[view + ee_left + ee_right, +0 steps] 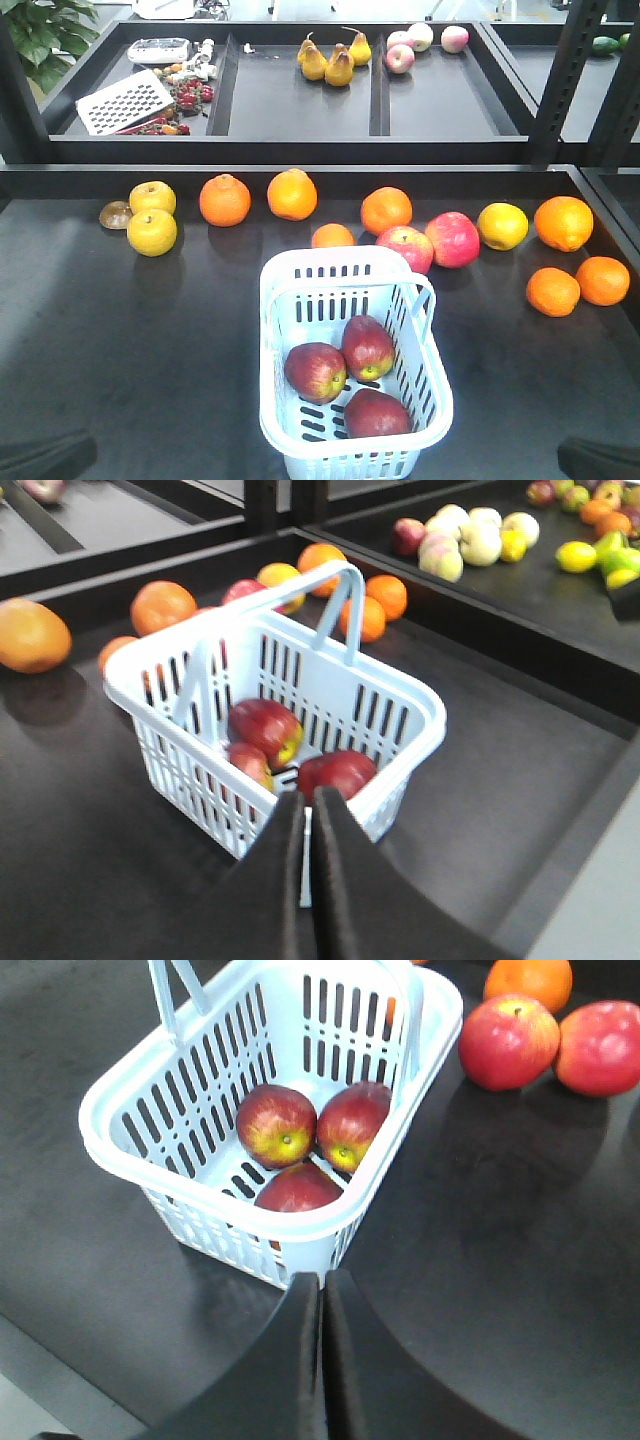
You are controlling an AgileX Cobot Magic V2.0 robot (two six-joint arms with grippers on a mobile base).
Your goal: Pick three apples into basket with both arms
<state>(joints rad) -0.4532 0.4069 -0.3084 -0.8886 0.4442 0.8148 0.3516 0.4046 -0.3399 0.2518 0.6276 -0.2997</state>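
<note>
From the front, the pale blue slotted plastic basket (350,360) sits on the black desk (120,340) and holds all three dark maroon-red apples (316,371), clustered toward its near end. In the left wrist view, the left claw (308,810) is clenched and empty, well clear of the basket, off to its left. In the right wrist view, the right claw (322,1285) is likewise clenched on nothing, clear of the rim, off to the basket's right. A retreat by either should clear the rim and not drag or tip the basket.

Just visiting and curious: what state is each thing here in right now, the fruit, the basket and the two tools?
Three dark red apples: inside the basket.
Basket: upright, handle raised.
Left tool: shut, empty.
Right tool: shut, empty.
Pink-red apples: on the table, outside the basket.
</note>
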